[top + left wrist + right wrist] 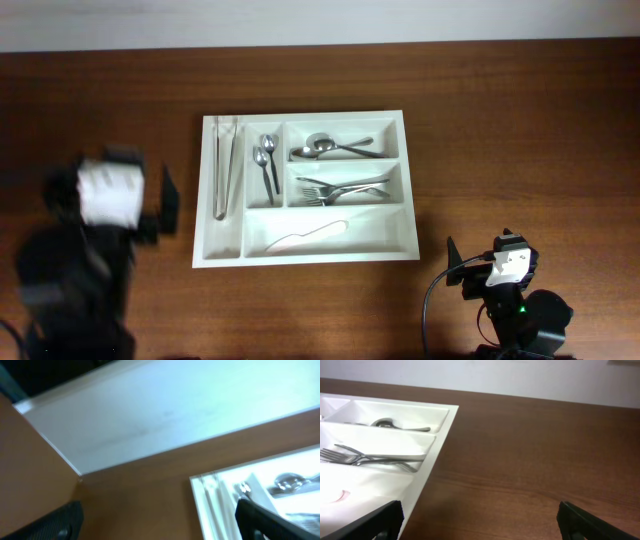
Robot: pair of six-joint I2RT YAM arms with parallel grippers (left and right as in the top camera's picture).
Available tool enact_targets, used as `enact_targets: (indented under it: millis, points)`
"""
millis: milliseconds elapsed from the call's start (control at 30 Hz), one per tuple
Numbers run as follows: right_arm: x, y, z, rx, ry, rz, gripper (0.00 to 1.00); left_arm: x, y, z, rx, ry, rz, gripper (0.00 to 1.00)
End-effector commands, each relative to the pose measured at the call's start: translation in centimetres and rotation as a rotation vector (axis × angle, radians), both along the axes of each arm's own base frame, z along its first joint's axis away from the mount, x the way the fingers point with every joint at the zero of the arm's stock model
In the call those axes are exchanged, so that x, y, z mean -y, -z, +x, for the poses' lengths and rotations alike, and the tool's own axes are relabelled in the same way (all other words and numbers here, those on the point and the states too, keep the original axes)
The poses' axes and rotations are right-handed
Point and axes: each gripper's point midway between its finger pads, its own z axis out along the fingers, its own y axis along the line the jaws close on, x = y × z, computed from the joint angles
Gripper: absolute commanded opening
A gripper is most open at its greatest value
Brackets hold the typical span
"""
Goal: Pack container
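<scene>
The container (203,200), a big white cutlery tray, lies in the middle of the brown table. Its narrow slots hold tongs (225,165) and two small spoons (266,160). The wider ones hold spoons (335,147), forks (345,190) and a white utensil (310,236). My left gripper (112,162), blurred, hovers left of the tray, open and empty. In the left wrist view the left gripper (157,522) spans bare wood, with the tray's rim (202,500) by its right finger. My right gripper (497,250) stands open and empty off the tray's near right corner. The right wrist view shows the right gripper (480,522) over wood beside the tray's side (427,480).
A pale wall (150,405) runs along the table's far edge. Brown tabletop (535,450) stretches right of the tray. The right arm's base and cable (430,310) sit at the near right edge; the left arm's dark body (70,290) fills the near left.
</scene>
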Motion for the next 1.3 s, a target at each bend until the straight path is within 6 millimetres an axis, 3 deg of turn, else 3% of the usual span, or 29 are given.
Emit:
enact_targets:
  millis: [0, 200, 400, 867, 1267]
  points:
    - [-0.1, 0.1, 0.0, 0.004, -0.005, 0.009, 0.99, 2.2, 5.8, -2.4, -0.008, 0.109, -0.038, 0.99]
    - [-0.1, 0.1, 0.0, 0.004, -0.005, 0.009, 0.99, 3.0, 13.4, -4.4, -0.013, 0.146, -0.053, 0.99]
    - [-0.1, 0.1, 0.0, 0.004, -0.005, 0.009, 0.99, 3.8, 17.7, -4.1, 0.019, 0.193, -0.059, 0.99]
    - [-0.1, 0.1, 0.0, 0.003, -0.005, 0.009, 0.99, 4.3, 22.7, -3.8, -0.009, 0.222, -0.072, 0.99]
    - [-0.1, 0.1, 0.0, 0.004, -0.005, 0.009, 0.99, 4.2, 22.7, -3.8, -0.008, 0.218, -0.070, 0.99]
